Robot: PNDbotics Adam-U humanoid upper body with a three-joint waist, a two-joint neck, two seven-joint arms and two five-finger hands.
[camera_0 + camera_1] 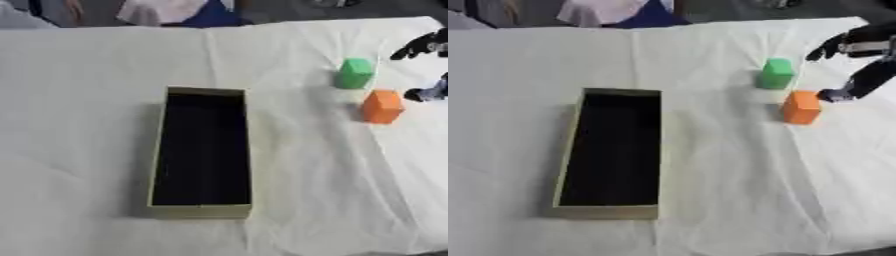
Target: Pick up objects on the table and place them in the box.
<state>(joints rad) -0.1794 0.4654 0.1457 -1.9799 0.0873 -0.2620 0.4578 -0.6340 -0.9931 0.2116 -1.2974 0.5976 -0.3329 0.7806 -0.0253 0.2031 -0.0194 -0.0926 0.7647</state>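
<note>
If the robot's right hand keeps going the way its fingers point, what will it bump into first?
Probably the orange block. The right hand reaches in from the right, and its lower fingertip sits just beside that block, pointing left at it. The green block lies farther back. Depth is hard to judge here.

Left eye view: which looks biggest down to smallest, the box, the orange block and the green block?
1. box, by far.
2. orange block and green block: about alike; orange is nearer the camera, so I won't rank them.
</note>
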